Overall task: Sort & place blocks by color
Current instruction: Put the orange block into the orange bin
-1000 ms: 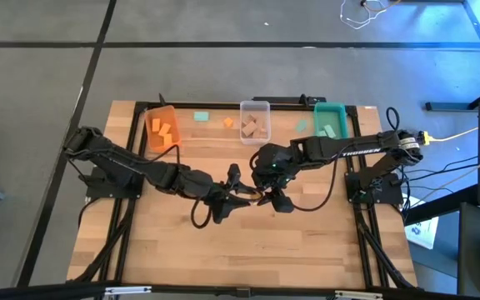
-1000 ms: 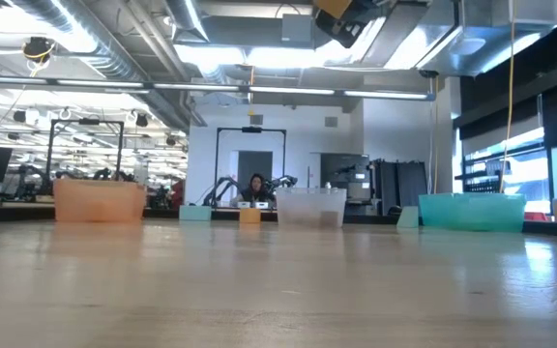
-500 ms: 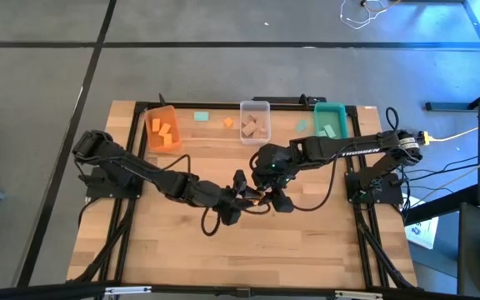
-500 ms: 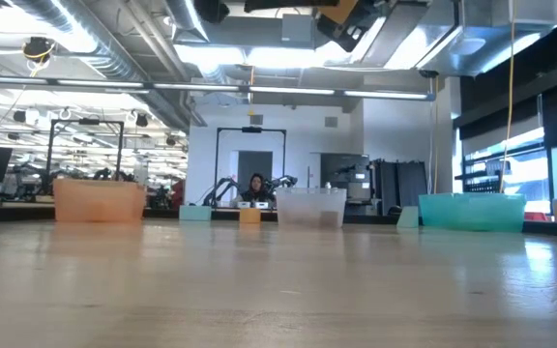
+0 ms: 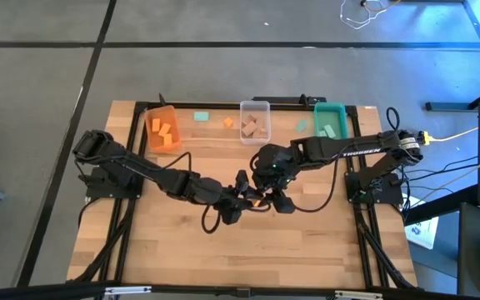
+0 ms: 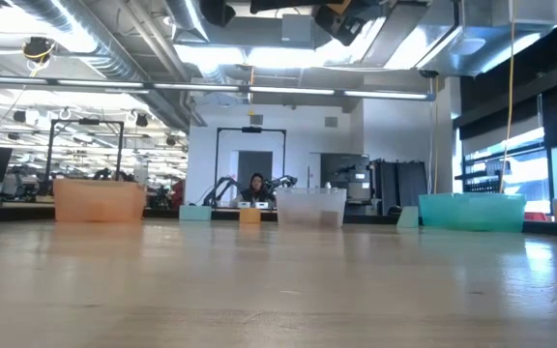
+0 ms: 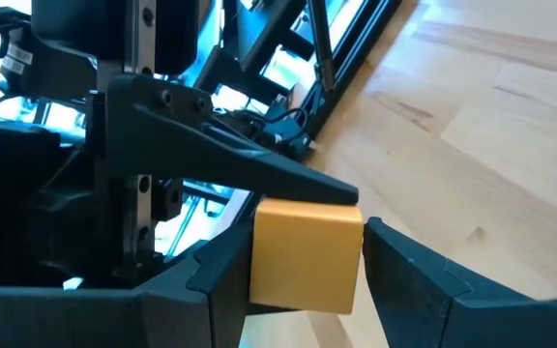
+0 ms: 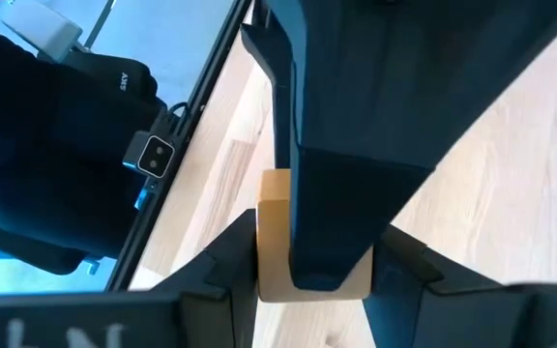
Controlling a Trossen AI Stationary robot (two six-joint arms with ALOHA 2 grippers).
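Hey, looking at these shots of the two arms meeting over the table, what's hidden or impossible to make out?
- Left wrist view: whether the left gripper touches the orange block; its fingers flank it.
- Right wrist view: the block is mostly hidden by a dark finger.
- High view: the block is too small, buried between grippers.
- Low view: both grippers cut off at the top edge.

Both arms matte black, boxy links, rounded joint housings. Right arm [image 5: 340, 152], centre-right of the high view, has white lettering along the forearm; a yellow cable and a black loop run off its base at the right edge. Left arm [image 5: 140, 173], centre-left, has a black cable looping under the wrist. Left wrist view, upper left: dark plate with round screw heads, silver rail, white label.
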